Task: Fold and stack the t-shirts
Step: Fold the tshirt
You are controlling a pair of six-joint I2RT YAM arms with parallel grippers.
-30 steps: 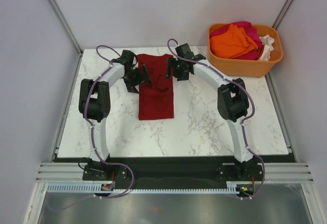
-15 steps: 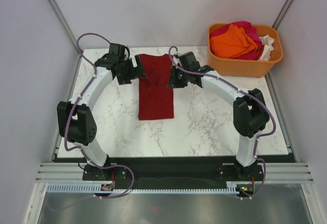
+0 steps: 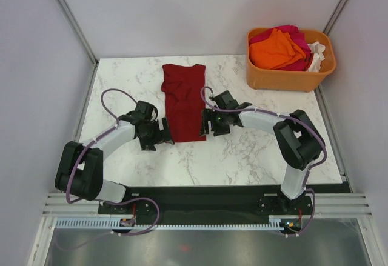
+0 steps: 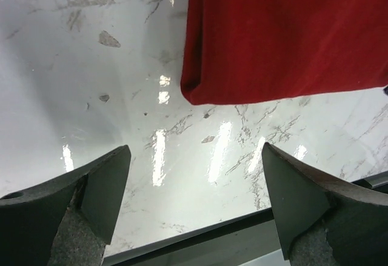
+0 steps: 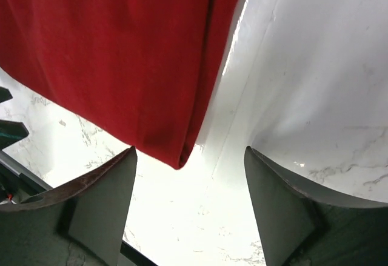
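Glossy white marble table (image 3: 242, 157) between plain grey walls (image 3: 182, 11).

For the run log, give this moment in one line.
shirt: folded strip, flat | left gripper: open, near-left corner | right gripper: open, near-right corner | tub: more shirts

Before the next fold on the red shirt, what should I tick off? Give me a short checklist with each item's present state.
1. The left pincer is open and holds nothing: ok.
2. The right pincer is open and holds nothing: ok.
3. The dark red shirt lies as a flat narrow strip on the table: ok.
4. Each near corner of the strip sits just ahead of a pincer: ok.
5. Fingertip height above the table: cannot tell.
6. The remaining shirts sit in the orange tub, off the fold path: ok.
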